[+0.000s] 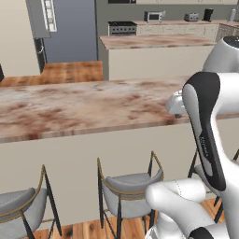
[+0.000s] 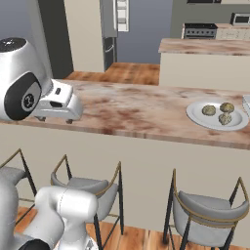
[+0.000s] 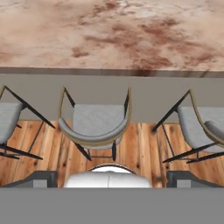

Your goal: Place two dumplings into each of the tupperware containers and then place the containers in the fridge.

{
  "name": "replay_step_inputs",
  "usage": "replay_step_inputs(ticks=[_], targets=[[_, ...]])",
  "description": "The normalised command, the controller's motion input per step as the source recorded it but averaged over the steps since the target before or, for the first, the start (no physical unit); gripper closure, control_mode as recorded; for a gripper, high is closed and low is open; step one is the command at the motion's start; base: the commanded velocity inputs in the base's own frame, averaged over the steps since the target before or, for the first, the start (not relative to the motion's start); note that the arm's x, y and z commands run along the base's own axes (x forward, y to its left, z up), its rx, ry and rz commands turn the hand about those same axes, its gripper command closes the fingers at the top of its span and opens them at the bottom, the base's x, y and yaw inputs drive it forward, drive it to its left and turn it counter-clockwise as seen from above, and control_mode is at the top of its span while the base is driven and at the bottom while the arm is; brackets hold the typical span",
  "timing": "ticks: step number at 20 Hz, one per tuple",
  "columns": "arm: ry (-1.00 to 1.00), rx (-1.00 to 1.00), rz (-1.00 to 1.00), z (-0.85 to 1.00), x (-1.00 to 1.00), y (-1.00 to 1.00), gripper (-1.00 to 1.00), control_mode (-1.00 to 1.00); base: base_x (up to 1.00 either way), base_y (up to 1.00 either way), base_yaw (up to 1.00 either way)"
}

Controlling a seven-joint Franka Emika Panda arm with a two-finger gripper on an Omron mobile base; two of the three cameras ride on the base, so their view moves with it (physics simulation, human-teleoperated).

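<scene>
Stools (image 3: 97, 124) sit closest below my hand camera, tucked under the counter (image 3: 109, 35), with my gripper (image 3: 109, 177) spread wide and carrying nothing. I see three dumplings (image 2: 218, 113) on the white plate (image 2: 196, 115) far to the right. I judge the reach long; swinging across could clip the counter edge. One tupperware container (image 2: 247, 103) is cut off at the frame edge.

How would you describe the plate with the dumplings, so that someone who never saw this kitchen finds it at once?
Find the long brown marbled counter with grey chairs under it. Toward its right end, in the right base view, lies a round white plate. It carries three small lumpy tan dumplings.
</scene>
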Motion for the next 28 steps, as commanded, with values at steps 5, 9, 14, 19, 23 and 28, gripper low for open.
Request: replay_step_inputs(ticks=[5,9,14,19,23,28], targets=[[-0.01,0.00,0.00,0.00,-0.26,0.00,-1.00,-1.00,0.00,0.00,0.00],[0.00,0.00,0.00,0.00,-0.04,0.01,-1.00,1.00,-0.02,-0.17,-0.01],[0.00,0.00,0.00,0.00,0.00,0.00,-1.00,1.00,-0.04,-0.98,-0.06],[0.00,0.00,0.00,0.00,0.00,0.00,-1.00,1.00,-0.02,-1.00,-0.09],[0.00,0.00,0.00,0.00,0.00,0.00,-1.00,1.00,0.00,-1.00,-0.09],[0.00,0.00,0.00,0.00,0.00,0.00,-1.00,1.00,0.02,-0.87,-0.06]])
